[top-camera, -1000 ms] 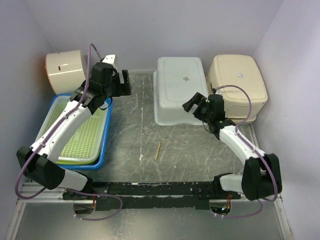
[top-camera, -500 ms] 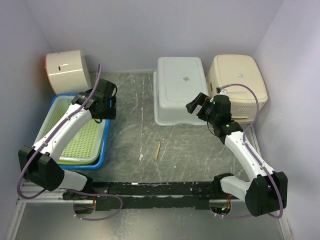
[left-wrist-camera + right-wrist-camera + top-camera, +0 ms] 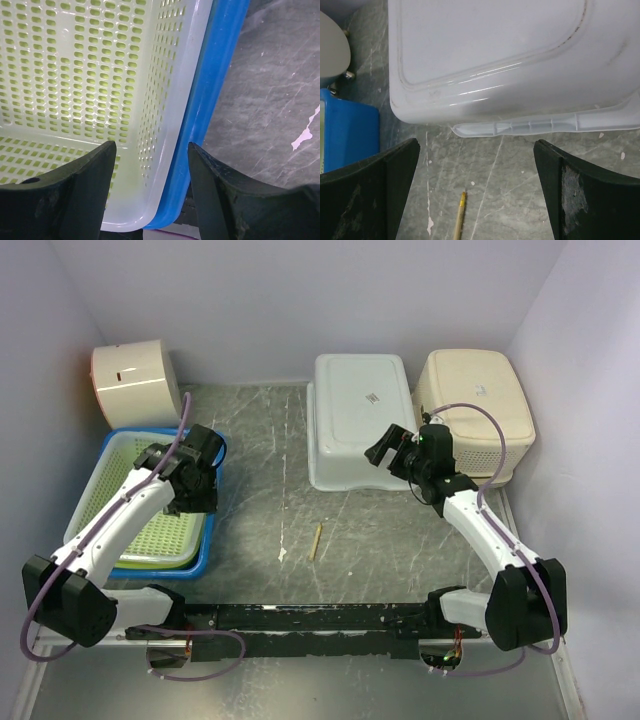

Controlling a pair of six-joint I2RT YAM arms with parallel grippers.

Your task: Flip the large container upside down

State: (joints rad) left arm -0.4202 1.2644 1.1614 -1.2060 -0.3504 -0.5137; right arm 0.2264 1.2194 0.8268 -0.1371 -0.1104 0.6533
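The large container (image 3: 358, 415), a pale grey-white plastic tub, lies bottom-up at the back middle of the table. In the right wrist view its flat base (image 3: 490, 50) faces up and its rim (image 3: 545, 124) rests on the table. My right gripper (image 3: 385, 448) hovers just in front of the tub's near right corner, wide open (image 3: 476, 142), with only bare table between its fingers. My left gripper (image 3: 195, 498) hangs open over the right edge of the blue tray; its jaws (image 3: 151, 145) straddle the tray's corner from above without touching it.
A blue tray (image 3: 205, 545) (image 3: 215, 75) holding a green perforated basket (image 3: 150, 510) (image 3: 75, 75) sits at the left. A cream round container (image 3: 135, 380) stands at the back left. A cream basket (image 3: 475, 405) lies at the back right. A pencil (image 3: 317, 539) (image 3: 460, 215) lies mid-table.
The left arm has pulled back from the rear of the table to the blue tray's right edge, and its jaws have narrowed. The right arm has only shifted slightly near the tub.
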